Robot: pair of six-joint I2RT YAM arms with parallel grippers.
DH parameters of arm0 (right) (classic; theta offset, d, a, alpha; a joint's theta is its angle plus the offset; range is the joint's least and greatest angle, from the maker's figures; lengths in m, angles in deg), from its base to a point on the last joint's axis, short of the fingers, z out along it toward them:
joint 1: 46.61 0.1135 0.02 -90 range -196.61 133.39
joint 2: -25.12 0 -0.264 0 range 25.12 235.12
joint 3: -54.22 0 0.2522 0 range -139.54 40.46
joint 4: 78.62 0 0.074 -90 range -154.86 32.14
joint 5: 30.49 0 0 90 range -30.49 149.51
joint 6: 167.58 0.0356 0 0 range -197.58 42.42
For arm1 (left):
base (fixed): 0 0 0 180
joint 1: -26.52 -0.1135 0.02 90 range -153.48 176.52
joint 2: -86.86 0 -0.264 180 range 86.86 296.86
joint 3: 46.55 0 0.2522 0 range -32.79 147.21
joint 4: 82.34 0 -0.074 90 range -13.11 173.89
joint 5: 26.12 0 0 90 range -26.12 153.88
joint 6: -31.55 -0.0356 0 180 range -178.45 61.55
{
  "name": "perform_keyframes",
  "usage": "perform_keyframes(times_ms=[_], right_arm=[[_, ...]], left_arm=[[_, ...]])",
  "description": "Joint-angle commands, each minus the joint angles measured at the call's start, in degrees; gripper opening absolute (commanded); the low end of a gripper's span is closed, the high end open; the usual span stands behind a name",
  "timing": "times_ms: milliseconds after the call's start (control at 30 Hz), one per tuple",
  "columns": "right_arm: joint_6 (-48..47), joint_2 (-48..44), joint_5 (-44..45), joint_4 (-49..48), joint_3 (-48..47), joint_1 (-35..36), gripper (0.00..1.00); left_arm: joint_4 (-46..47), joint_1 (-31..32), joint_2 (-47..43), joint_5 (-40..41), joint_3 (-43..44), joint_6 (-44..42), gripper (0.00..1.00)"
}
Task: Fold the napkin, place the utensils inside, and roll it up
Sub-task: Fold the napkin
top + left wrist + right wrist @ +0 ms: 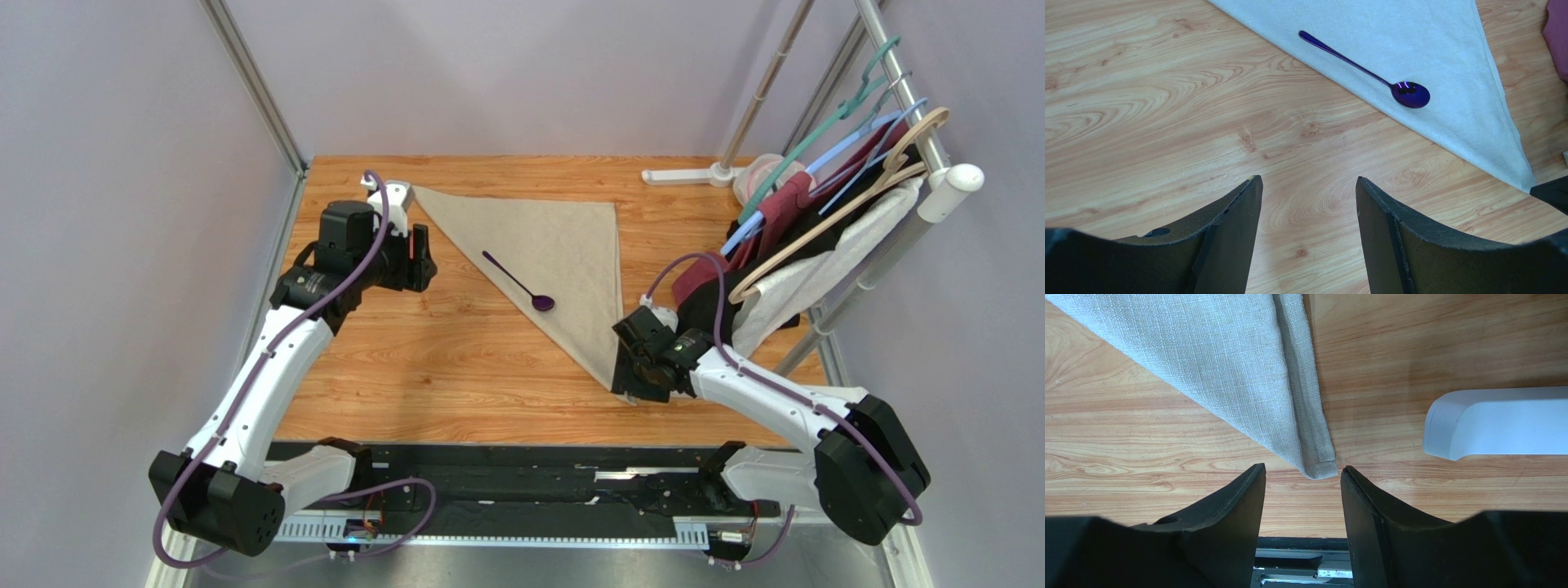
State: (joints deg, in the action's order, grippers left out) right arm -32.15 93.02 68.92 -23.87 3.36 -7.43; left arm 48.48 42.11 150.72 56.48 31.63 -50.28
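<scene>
Near side: right end effector (1301, 476) with fingers apart, the near corner tip of the beige woven cloth napkin (558, 239) just ahead of them. The napkin is folded into a triangle, flat on the light wooden worktop (466, 355). A slim dark-purple spoon (518, 281) lies on it by the diagonal edge. Further back, the left end effector (1308, 184) is apart too, over bare wood near the far-left corner

The napkin (1217, 367) is matt, coarse-woven beige cloth with a stitched hem; the spoon (1352, 62) is glossy purple metal; the worktop (1155, 122) is smooth wood grain, faintly sheened; the rack foot (1499, 422) looks like smooth white plastic.
</scene>
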Motion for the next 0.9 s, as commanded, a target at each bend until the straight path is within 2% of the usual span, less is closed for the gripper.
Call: perform_keyframes(times_ms=[0,100,567,867], right_arm=[[2.21,-0.75,-0.09,-1.79,1.68,-1.21,0.49],[2.38,-1.1,-1.23,-2.76,2.82,-2.35,0.42],[2.65,-0.66,-3.78,-6.19,5.99,-4.37,0.37],[3.35,-0.75,-4.14,-6.1,6.52,-4.46,0.22]], left_arm=[[0.7,-0.21,-1.01,-0.6,-0.09,-1.4,0.66],[0.79,-0.21,-1.01,-0.6,-0.17,-1.4,0.66],[0.79,-0.3,-1.19,-0.42,-0.35,-1.4,0.66],[0.79,-0.21,-1.28,-0.34,-0.26,-1.4,0.66]])
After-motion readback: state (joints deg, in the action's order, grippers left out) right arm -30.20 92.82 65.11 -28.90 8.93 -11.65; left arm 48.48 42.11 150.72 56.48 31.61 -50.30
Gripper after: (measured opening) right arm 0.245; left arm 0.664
